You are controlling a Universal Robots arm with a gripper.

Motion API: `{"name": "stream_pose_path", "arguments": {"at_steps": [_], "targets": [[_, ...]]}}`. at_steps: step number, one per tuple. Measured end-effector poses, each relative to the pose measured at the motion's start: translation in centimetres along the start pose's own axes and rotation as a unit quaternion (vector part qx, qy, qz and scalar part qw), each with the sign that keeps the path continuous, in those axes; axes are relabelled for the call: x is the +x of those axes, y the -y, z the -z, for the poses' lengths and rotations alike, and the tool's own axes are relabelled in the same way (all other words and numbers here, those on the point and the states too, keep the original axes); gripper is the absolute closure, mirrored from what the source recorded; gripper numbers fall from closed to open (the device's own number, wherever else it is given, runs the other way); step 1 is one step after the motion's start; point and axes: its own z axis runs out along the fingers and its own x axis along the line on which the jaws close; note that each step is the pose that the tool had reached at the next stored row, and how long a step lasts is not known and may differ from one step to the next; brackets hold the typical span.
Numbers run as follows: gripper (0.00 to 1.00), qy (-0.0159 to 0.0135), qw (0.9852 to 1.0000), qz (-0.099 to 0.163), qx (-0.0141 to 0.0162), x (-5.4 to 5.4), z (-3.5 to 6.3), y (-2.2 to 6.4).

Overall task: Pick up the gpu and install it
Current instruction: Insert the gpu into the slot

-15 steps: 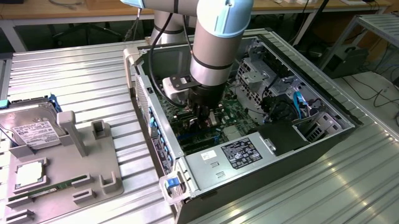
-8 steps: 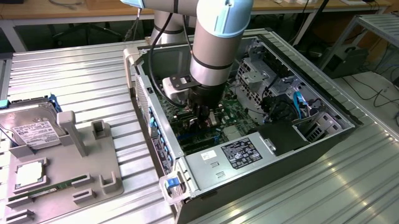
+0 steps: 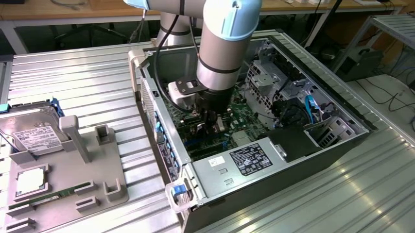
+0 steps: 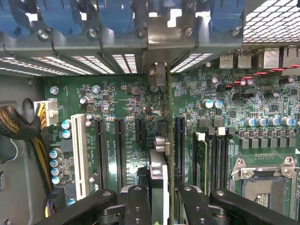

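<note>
You're seeing the motherboard (image 4: 117,108) gleaming glossy green, its slots (image 4: 100,150) looking matt black plastic. The gpu (image 4: 160,164) is showing shiny metal between the matt black fingers (image 4: 137,201) of the gripper (image 4: 163,194). On the exterior view's left, the table (image 3: 97,82) is shining as ribbed metal, the tray (image 3: 71,184) looking dull grey plastic.

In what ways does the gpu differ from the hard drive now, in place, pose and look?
Place: the gpu is inside the computer case, clamped in the gripper; the hard drive rests outside on the gray holder.
Pose: the gpu stands on edge over the green board; the hard drive also stands on edge, with its label facing sideways.
Look: the gpu is thin, the hard drive boxy and silver.
Both are computer parts.
</note>
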Motion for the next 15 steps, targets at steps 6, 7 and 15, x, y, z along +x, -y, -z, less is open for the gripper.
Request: {"name": "stream_pose_path", "arguments": {"at_steps": [6,7,15], "targets": [[0.72,0.0000,1.0000,0.000,0.0000,0.0,-0.24,-0.06],[0.72,0.0003,1.0000,0.000,0.0006,0.0,-0.16,-0.06],[0.72,0.0001,1.0000,0.000,0.0036,-0.1,0.89,-0.03]]}}
